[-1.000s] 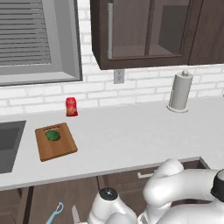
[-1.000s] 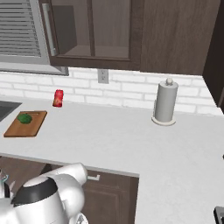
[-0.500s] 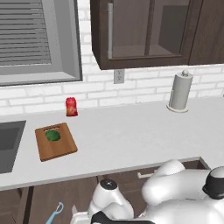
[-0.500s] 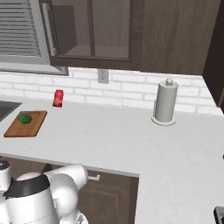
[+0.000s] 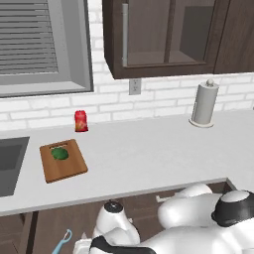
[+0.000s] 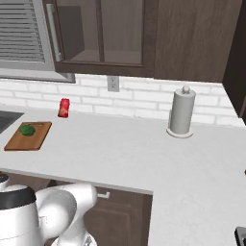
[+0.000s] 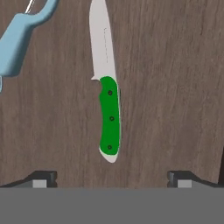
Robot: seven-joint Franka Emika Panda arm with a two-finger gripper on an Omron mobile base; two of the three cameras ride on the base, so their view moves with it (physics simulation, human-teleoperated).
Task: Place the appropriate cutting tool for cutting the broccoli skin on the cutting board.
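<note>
A: Where does the knife (image 7: 108,103) lie?

B: Flat on a dark wood surface (image 7: 175,87), seen in the hand view, blade pointing away from the camera and green handle nearest the gripper (image 7: 112,177). The light-blue peeler (image 7: 19,37) lies just beside it, apart from the blade.

A: And the gripper?

B: Its two fingertips (image 7: 43,177) stand spread wide on either side of the handle, holding nothing and touching nothing.

A: Where must the peeler go?

B: Onto the cutting board (image 5: 67,166) on the counter (image 5: 149,154), near the sink (image 5: 10,163). The broccoli (image 5: 60,154) sits on the board's far half; the near half is bare.

A: What could go wrong?

B: Probably three things. The handle is thin and lies flat, so fingers closing too high may slip over it or tip the peeler. A sideways drift could bring the knife into the grasp instead. Later, a careless set-down might strike the broccoli and roll it off the board.
</note>
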